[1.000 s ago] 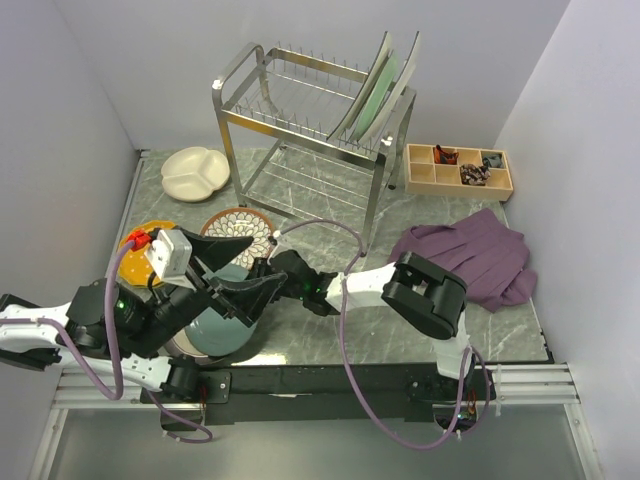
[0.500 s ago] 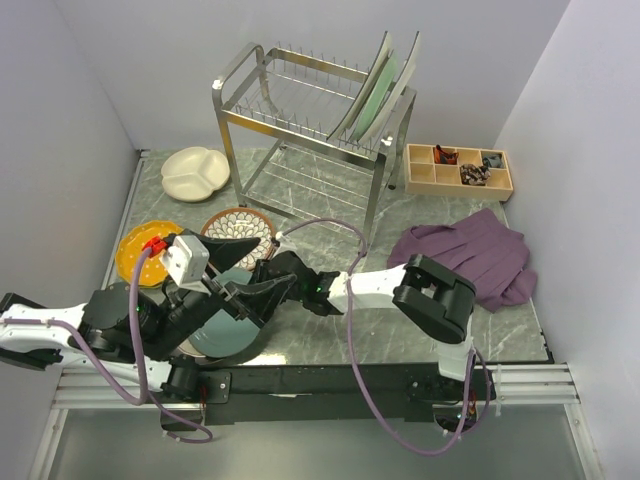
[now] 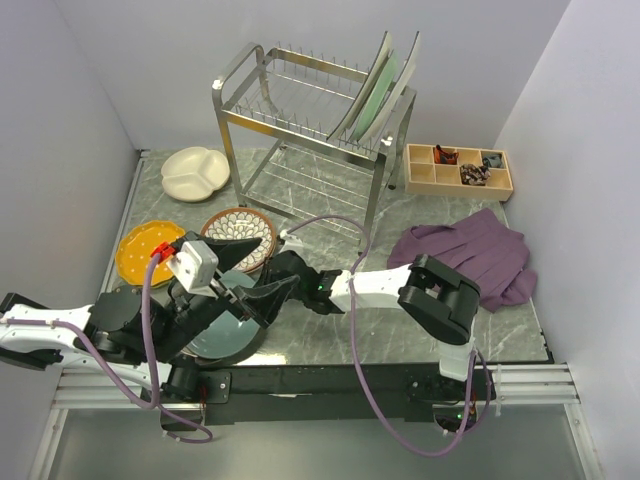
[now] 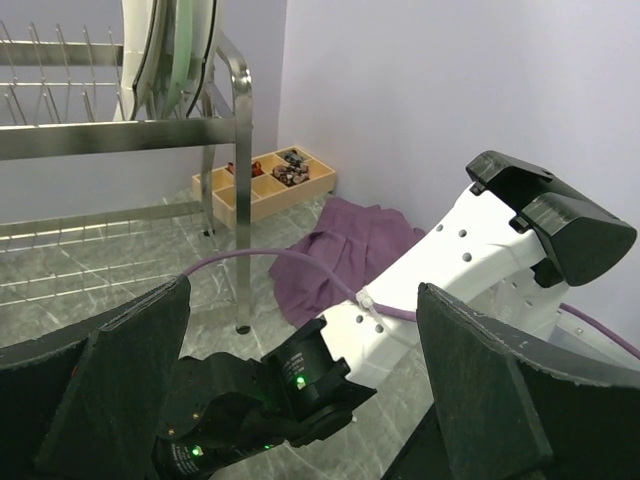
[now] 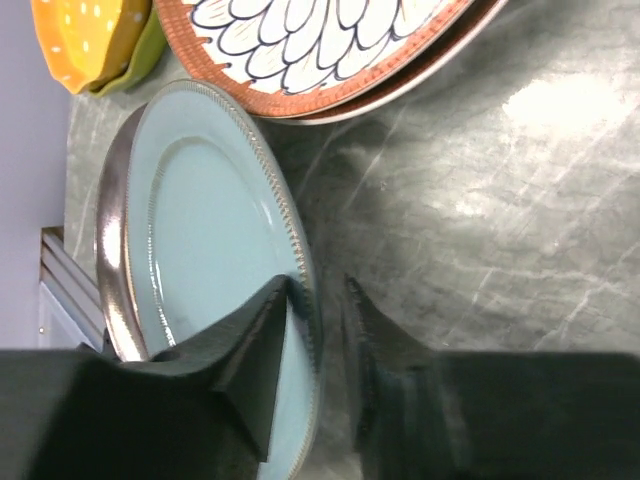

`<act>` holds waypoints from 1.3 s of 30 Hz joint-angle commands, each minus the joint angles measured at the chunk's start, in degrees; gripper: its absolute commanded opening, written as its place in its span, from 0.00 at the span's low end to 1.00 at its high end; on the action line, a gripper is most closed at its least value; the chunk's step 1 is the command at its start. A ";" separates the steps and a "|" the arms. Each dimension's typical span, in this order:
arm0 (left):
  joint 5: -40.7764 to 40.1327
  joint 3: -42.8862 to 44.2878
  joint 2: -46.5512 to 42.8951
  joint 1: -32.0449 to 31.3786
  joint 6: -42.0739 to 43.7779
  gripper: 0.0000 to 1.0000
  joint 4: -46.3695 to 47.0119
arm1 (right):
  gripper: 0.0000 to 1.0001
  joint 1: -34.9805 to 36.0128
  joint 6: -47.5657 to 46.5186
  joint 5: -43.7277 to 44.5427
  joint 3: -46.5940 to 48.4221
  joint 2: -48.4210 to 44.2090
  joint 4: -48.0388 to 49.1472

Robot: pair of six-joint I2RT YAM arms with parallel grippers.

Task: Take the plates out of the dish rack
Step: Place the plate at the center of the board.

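Left hand [image 4: 300, 292] wide, empty, over grey-blue plate [image 5: 200, 230] tilted, one edge raised. Right hand [image 5: 318, 290] narrow, fingers astride its rim; clamped or not, cannot tell. Beyond: petal-patterned plate [image 3: 240, 232], orange plate [image 3: 143, 250], cream divided plate [image 3: 195, 170]. Dish rack [image 3: 295, 110] holds upright plates [image 3: 376, 95], right end.

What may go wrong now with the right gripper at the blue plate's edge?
The right gripper straddles only the blue plate's rim, so the plate may slip or tip. The brown plate lies close; sliding might knock them together. The open left gripper hangs above, so the two may collide.
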 commanded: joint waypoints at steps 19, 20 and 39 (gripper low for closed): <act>-1.81 -1.25 0.89 0.13 3.56 1.00 5.13 | 0.12 1.80 0.09 0.51 2.36 1.68 4.65; -1.99 -1.25 0.89 0.13 3.82 0.99 5.31 | 0.12 1.80 0.18 0.43 2.36 2.03 4.91; -2.52 -1.25 1.59 0.13 5.40 0.99 7.77 | 0.21 2.06 1.24 -0.89 4.03 4.22 3.15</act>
